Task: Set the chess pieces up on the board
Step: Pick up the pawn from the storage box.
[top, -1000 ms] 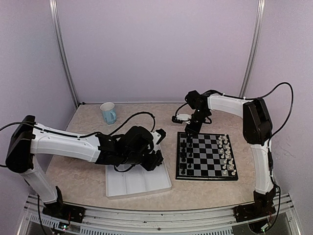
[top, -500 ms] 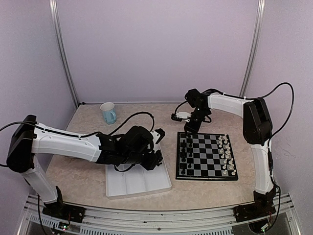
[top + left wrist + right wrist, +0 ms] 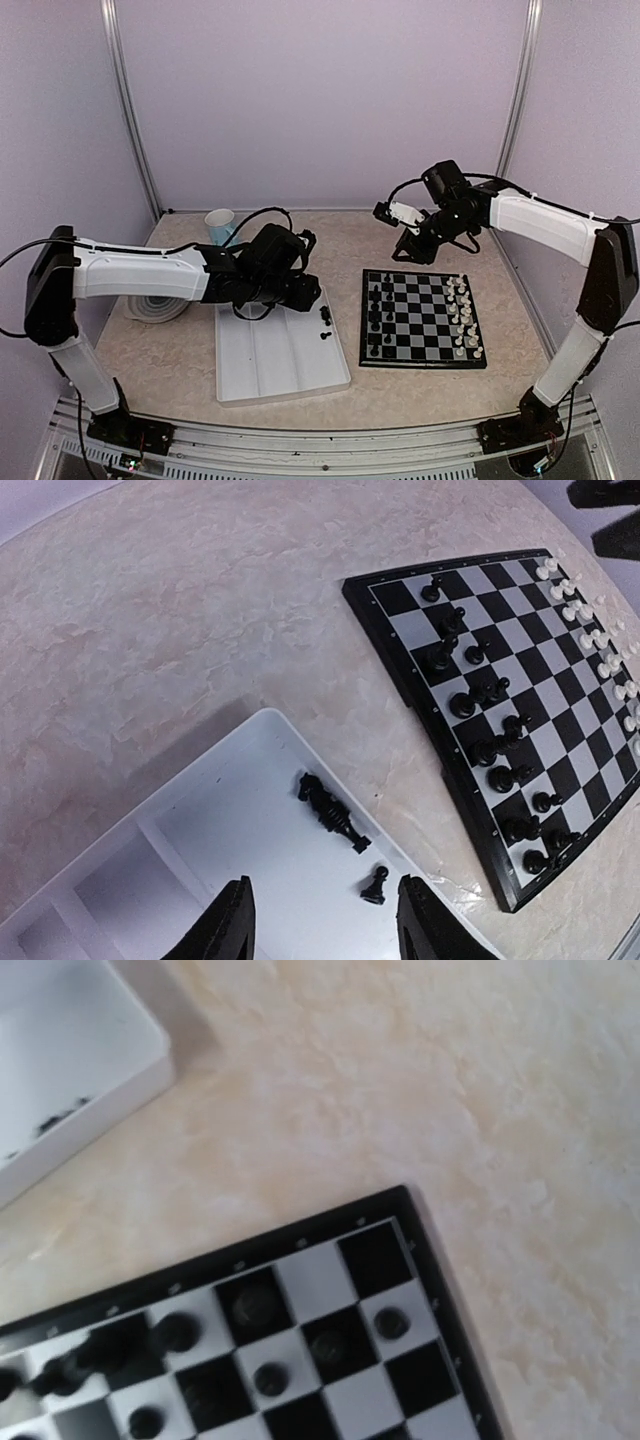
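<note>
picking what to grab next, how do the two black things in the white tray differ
The longer piece lies on its side in the tray; the pawn lies on its side too. The longer piece is clearly bigger than the pawn, though it may be two pieces end to end. Both are black, unheld, and in the same compartment, on the side toward the board.

Plain lilac walls [image 3: 320,100]; two metal corner posts [image 3: 129,110]; beige marbled tabletop [image 3: 340,238]

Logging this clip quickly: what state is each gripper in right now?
Left gripper: open, nothing between its fingers.
Right gripper: part open, nothing between its fingers.
</note>
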